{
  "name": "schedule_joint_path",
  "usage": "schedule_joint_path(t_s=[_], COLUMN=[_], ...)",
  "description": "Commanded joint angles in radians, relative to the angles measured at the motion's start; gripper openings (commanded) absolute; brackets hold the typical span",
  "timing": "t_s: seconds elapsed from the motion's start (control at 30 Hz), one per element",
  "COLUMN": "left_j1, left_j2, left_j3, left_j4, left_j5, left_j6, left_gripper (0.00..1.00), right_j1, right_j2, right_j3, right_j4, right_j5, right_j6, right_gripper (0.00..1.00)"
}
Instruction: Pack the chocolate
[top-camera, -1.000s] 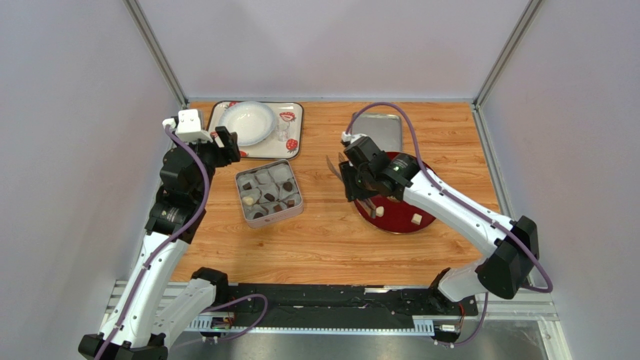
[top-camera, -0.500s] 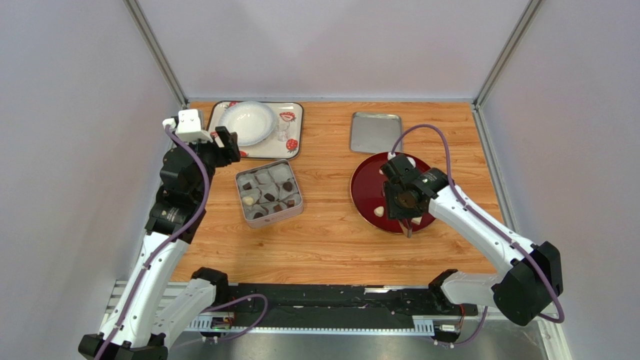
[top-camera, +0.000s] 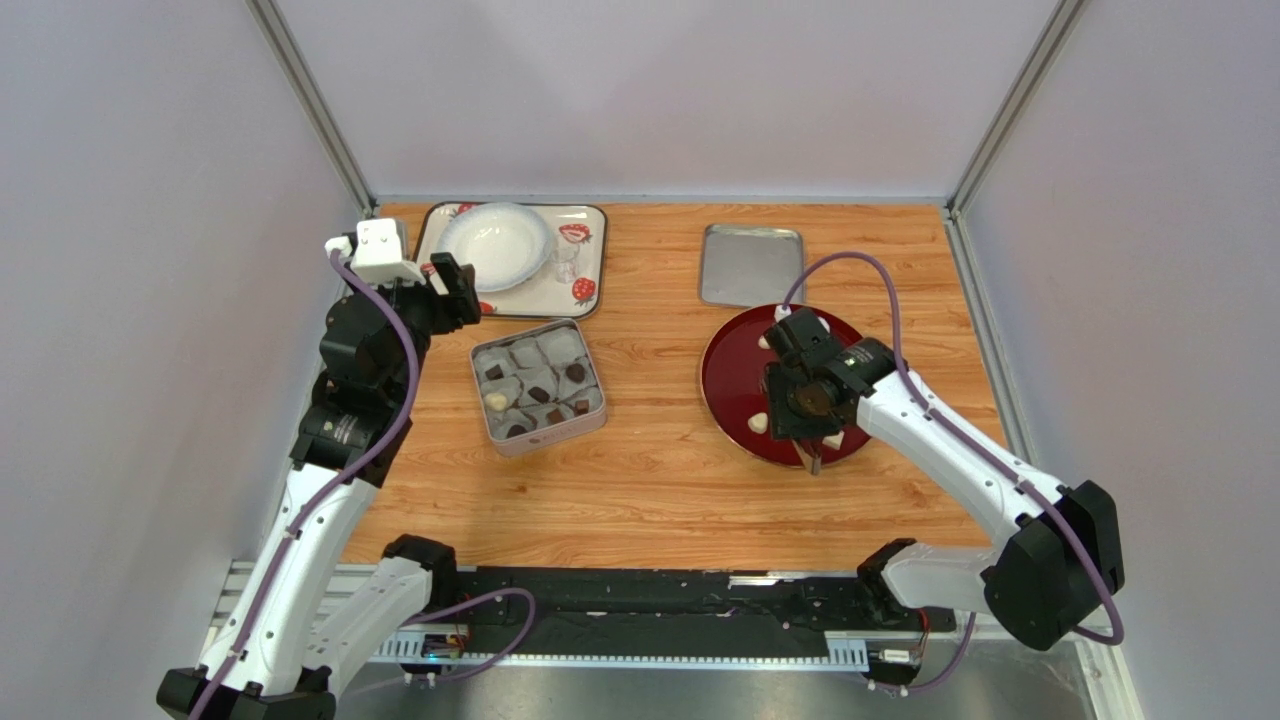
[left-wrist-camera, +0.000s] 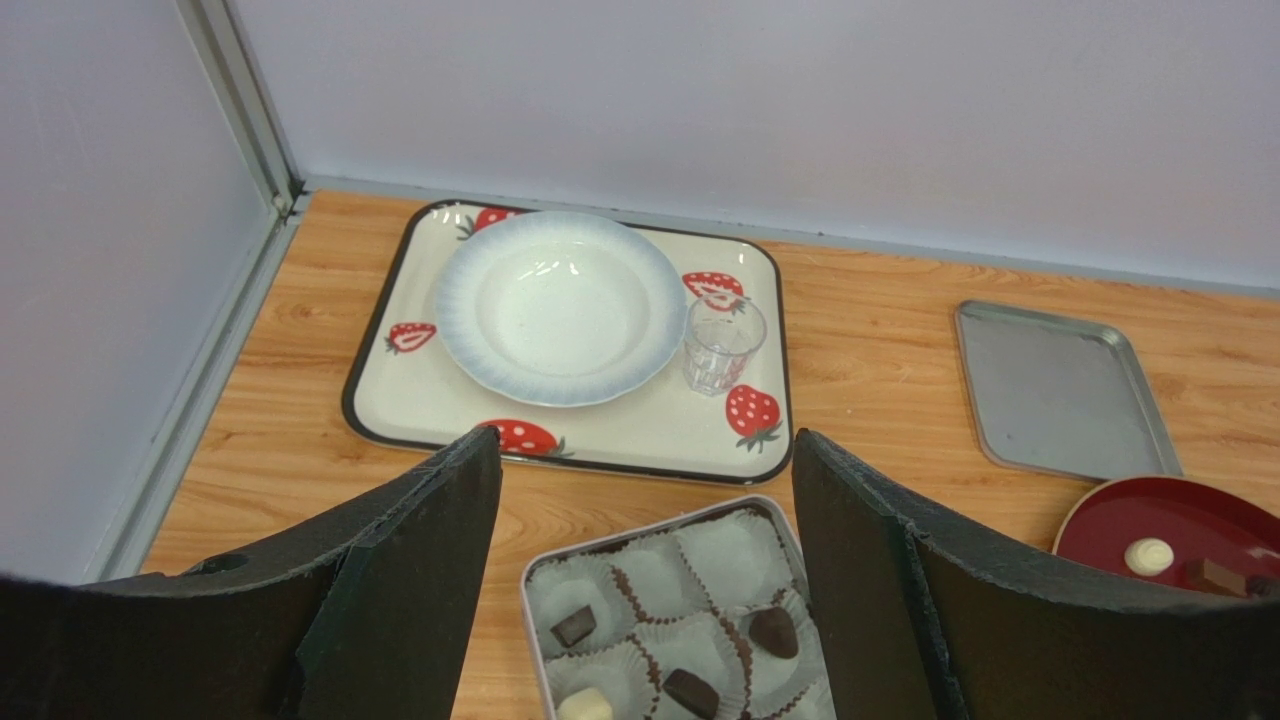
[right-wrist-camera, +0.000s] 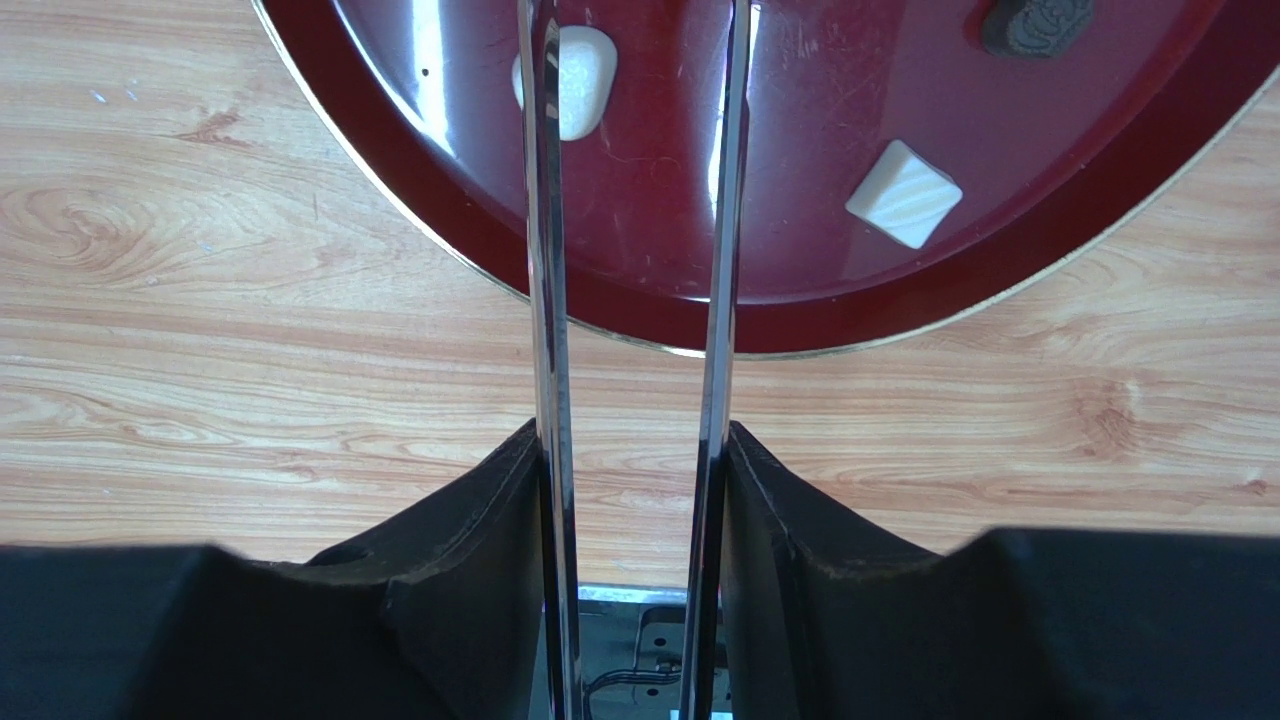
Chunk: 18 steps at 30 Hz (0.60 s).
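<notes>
A square silver tin (top-camera: 538, 387) lined with grey paper cups holds several chocolate pieces, dark and cream-white; it also shows in the left wrist view (left-wrist-camera: 661, 600). A red plate (top-camera: 733, 375) holds a rounded white piece (right-wrist-camera: 579, 68), a white square piece (right-wrist-camera: 903, 195) and a dark piece (right-wrist-camera: 1037, 23). My right gripper (top-camera: 807, 402) is shut on metal tongs (right-wrist-camera: 549, 225) over the plate's near side. The tong blades stand apart with nothing between them, and the left blade crosses the rounded white piece. My left gripper (top-camera: 451, 293) is open and empty, above and behind the tin.
A strawberry-print tray (top-camera: 579, 285) with a white bowl (top-camera: 496, 245) and a small glass (left-wrist-camera: 724, 342) sits at the back left. A flat silver lid or tray (top-camera: 750, 264) lies behind the red plate. Bare wood lies between tin and plate.
My right arm swung with the tongs from the plate's left edge to over its near right side. In the last half second it has barely moved. My left arm is still.
</notes>
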Motion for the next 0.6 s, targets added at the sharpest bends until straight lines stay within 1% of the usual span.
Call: schedule_joint_path(t_s=[0.0,0.17,0.37,0.57], left_j1=[0.008,0.008,0.008,0.008], left_j2=[-0.006,-0.007,-0.007,-0.006], left_j3=[0.040,0.040,0.040,0.040], left_j4=[0.006,0.008,0.006,0.006], left_j5=[0.012,0.010,0.012,0.012], left_j6=[-0.007,-0.007,-0.007,-0.007], left_gripper=[0.79,0.79,0.79,0.79], right_j1=[-0.006,-0.016,-0.025,-0.025], right_j2=[0.019,0.039,0.050,0.053], right_j3=[-0.003,-0.015,-0.031,-0.029], right_j4=[0.060,0.068,0.080,0.099], right_j5=[-0.013,0.007,-0.010,-0.036], right_j6=[-0.014,-0.004,-0.014,-0.024], right_gripper=[0.44,0.44,0.43,0.38])
